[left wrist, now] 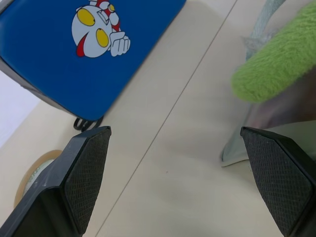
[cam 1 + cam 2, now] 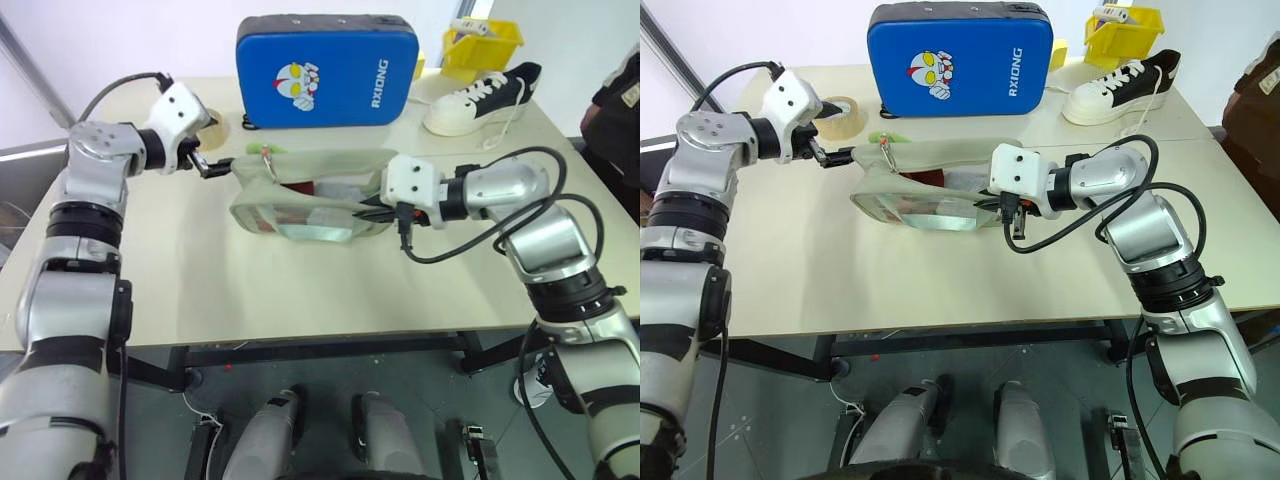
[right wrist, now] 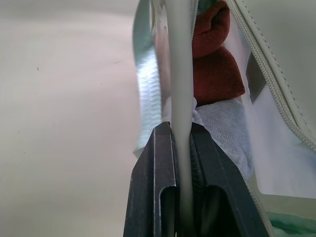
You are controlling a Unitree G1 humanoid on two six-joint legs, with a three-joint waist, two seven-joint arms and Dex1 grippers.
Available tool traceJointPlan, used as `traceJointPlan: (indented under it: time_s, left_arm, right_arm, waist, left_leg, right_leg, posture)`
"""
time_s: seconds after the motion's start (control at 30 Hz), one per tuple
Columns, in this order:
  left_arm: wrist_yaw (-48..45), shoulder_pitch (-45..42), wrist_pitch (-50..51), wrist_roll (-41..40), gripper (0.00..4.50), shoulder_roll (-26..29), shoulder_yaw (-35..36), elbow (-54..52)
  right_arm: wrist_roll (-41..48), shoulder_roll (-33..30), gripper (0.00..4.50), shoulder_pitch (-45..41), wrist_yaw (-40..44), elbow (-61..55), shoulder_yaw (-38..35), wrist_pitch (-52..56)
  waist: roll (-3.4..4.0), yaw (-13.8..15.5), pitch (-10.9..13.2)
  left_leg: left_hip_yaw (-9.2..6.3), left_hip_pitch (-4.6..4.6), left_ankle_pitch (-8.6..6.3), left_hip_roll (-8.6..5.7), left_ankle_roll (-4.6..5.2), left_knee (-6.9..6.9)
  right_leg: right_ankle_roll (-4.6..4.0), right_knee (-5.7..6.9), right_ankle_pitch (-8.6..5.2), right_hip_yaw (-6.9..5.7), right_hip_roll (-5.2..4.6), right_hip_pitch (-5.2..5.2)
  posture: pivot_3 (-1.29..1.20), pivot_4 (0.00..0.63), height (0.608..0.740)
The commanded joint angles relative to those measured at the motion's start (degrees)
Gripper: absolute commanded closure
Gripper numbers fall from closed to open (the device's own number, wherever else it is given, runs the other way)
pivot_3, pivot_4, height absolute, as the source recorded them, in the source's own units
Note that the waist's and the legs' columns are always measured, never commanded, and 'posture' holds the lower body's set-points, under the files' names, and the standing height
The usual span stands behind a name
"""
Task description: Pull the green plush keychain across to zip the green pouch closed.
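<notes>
Here the right gripper (image 3: 181,148) is clamped on the green pouch (image 2: 310,195) edge; the left gripper (image 1: 182,177), fingers apart, hovers just short of the green plush keychain (image 1: 276,61). Closing early could miss the charm.

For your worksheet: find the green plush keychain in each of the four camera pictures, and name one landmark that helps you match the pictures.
Left eye view: the green plush keychain is left of centre, at the green pouch's left end.
Right eye view: upper left of centre.
Left wrist view: upper right, a fuzzy lime shape.
Right wrist view: I cannot find it.
Shared landmark: the blue case with the cartoon face.
</notes>
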Motion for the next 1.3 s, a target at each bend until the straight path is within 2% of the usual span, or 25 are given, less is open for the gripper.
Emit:
traceJointPlan:
  time_s: [0.03,0.63,0.7,0.77,0.97,1.0,1.3]
  left_arm:
    - [-1.0,-1.5,-2.7,0.6,0.00,0.0,0.1,-0.4]
    - [-11.2,-6.8,-6.0,-1.9,0.00,-3.9,1.4,0.8]
    - [-11.5,-7.0,-6.5,-1.9,0.53,-4.0,1.5,1.2]
    - [-13.4,-6.6,-5.9,-2.4,1.28,-3.9,1.6,0.8]
    - [-15.1,-5.7,-5.6,-2.4,4.34,-3.5,1.9,0.3]
    - [-14.9,-5.8,-5.7,-2.3,4.47,-3.5,2.0,0.5]
    - [-8.9,-8.7,0.1,-4.1,4.47,-3.2,5.7,-1.1]
  right_arm:
    - [0.5,0.4,4.47,-2.0,-0.6,-0.4,-1.0,0.2]
    - [0.2,2.5,4.47,-3.3,-1.0,1.8,-0.6,0.2]
    - [0.1,2.6,4.50,-3.5,-1.1,2.0,-0.6,0.3]
    - [0.1,2.7,4.50,-3.6,-1.4,2.1,-0.8,0.5]
    - [-0.3,2.8,4.50,-3.9,-2.6,2.9,-0.9,0.4]
    - [-0.3,2.9,4.50,-4.1,-2.8,3.1,-0.9,0.3]
    - [-2.2,4.4,4.50,-6.8,-6.7,7.6,-1.1,-0.6]
  waist:
    - [0.00,0.0,0.0]
    - [0.00,-1.0,0.0]
    - [0.00,-1.2,0.0]
    - [0.00,-1.3,0.0]
    - [0.00,-1.4,0.0]
    - [0.00,-1.4,0.0]
    - [-0.01,-1.4,0.0]
  left_leg:
    - [0.00,0.00,0.00,0.00,0.00,0.00]
    - [-0.01,0.00,0.01,0.01,0.02,0.00]
    - [0.00,0.01,0.01,0.01,0.02,0.01]
    - [-0.01,0.01,0.01,0.01,0.02,0.00]
    - [-0.01,0.00,0.01,0.01,0.03,0.00]
    - [-0.01,0.00,0.01,0.01,0.03,0.00]
    - [-0.02,0.00,0.01,0.01,0.03,0.01]
  right_leg:
    - [0.00,0.00,0.00,0.00,0.00,0.00]
    - [0.01,0.03,0.00,-0.03,0.03,0.00]
    - [0.01,0.03,0.00,-0.03,0.03,0.00]
    - [0.01,0.03,0.00,-0.03,0.03,0.00]
    - [0.02,0.03,0.00,-0.05,0.06,0.00]
    - [0.02,0.04,0.00,-0.04,0.06,0.00]
    - [0.02,0.05,-0.01,-0.05,0.10,0.00]
  posture:
    - [0.00,0.150,0.740]
    - [0.00,0.150,0.740]
    - [0.00,0.150,0.740]
    - [0.00,0.150,0.740]
    - [0.00,0.150,0.740]
    - [0.00,0.150,0.740]
    - [0.00,0.150,0.740]
